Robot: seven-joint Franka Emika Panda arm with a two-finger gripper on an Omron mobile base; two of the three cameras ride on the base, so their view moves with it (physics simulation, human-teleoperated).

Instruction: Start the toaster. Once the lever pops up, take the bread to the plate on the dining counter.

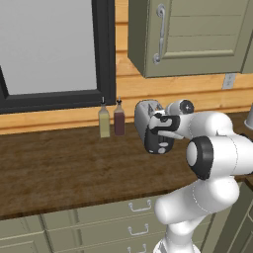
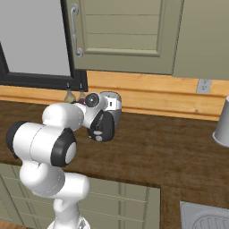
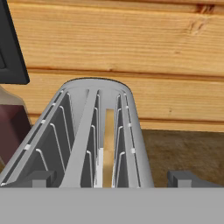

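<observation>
The silver-white toaster [image 1: 144,114] stands on the dark wooden worktop [image 1: 64,168] against the wall, its black end panel [image 1: 158,144] facing me. In the hand view I look along its top slots; a tan bread [image 3: 108,144] slice stands on edge in the right slot. My gripper [image 3: 110,179] is open at the toaster's near end, one fingertip over the left slot, the other to the right of the body, seen also as the gripper [image 1: 157,123] above the end panel. I cannot make out the lever. The plate and the dining counter are out of view.
Two slim bottles [image 1: 104,121] [image 1: 119,118] stand just left of the toaster under the window [image 1: 49,49]. Olive wall cabinets [image 2: 120,31] hang above. A grey cylinder [image 2: 222,121] stands far right, a sink [image 2: 205,217] at the lower right.
</observation>
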